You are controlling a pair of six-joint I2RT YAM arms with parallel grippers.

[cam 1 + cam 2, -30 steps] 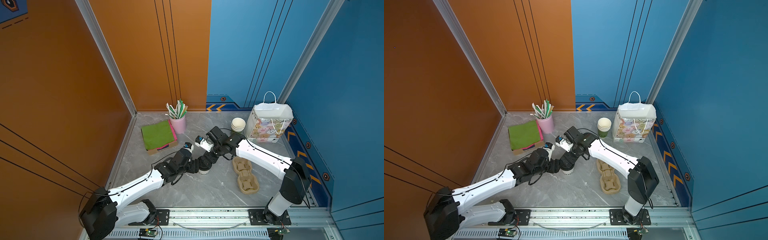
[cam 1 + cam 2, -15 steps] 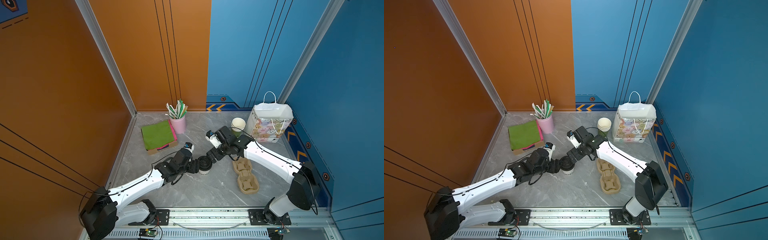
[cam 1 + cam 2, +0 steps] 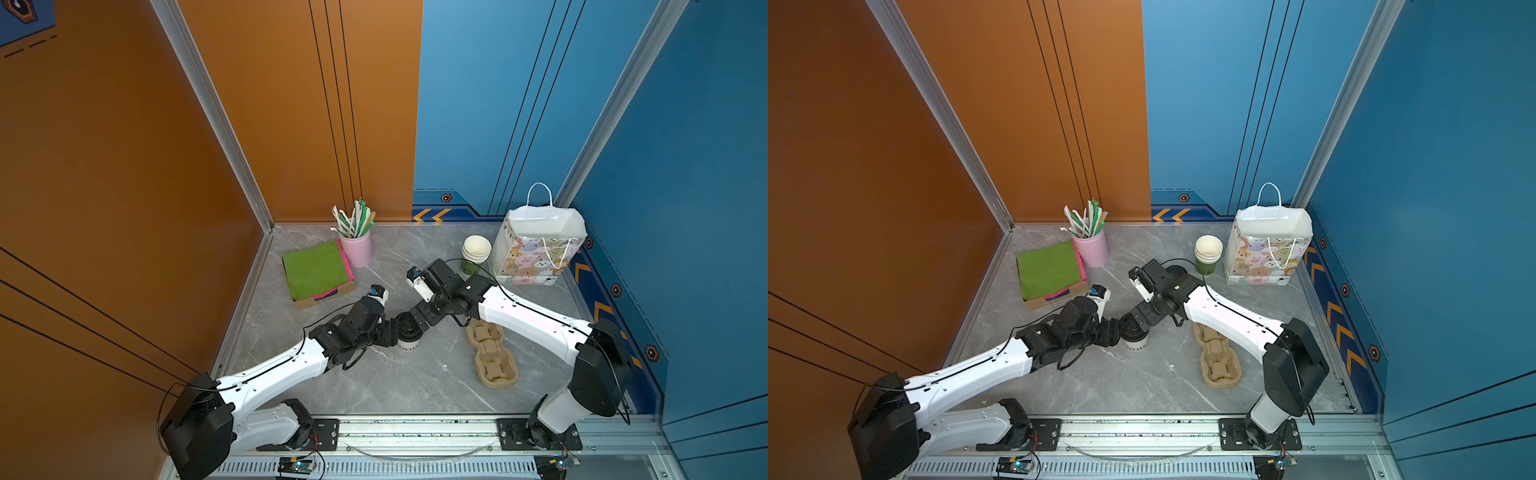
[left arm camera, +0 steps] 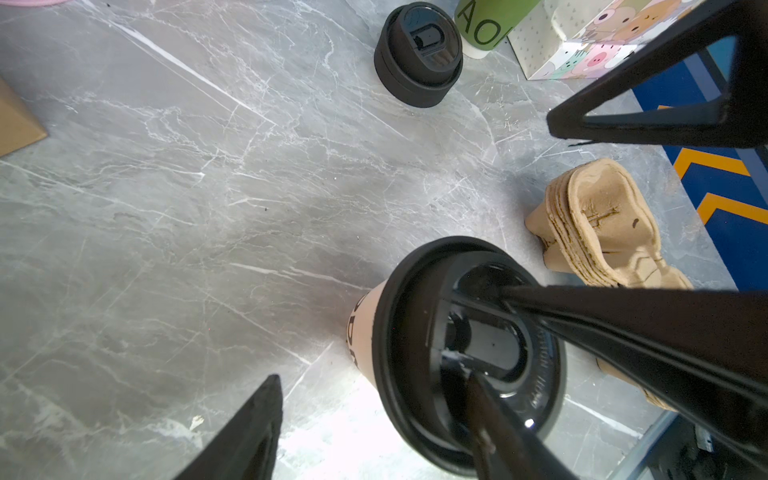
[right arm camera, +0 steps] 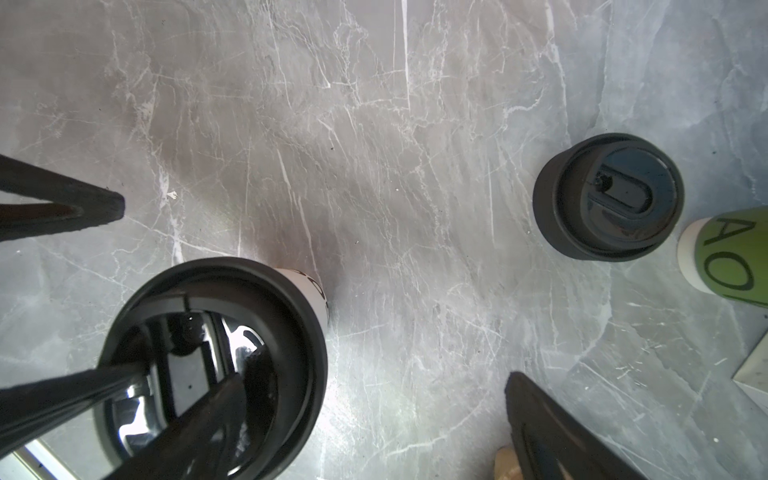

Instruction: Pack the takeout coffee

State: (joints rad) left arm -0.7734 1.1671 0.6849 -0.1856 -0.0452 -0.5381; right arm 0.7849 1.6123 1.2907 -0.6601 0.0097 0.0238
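Showing plainly wrist-side: lid (image 4: 417, 54) beyond takeout coffee (image 4: 399, 332)

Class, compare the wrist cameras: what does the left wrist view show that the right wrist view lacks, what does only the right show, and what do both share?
Only left wrist: the cartoon print on the gift bag, the orange chevrons and a cardboard box. Only right wrist: no object of its own. Both: the takeout coffee, the loose black lid and the green cup.
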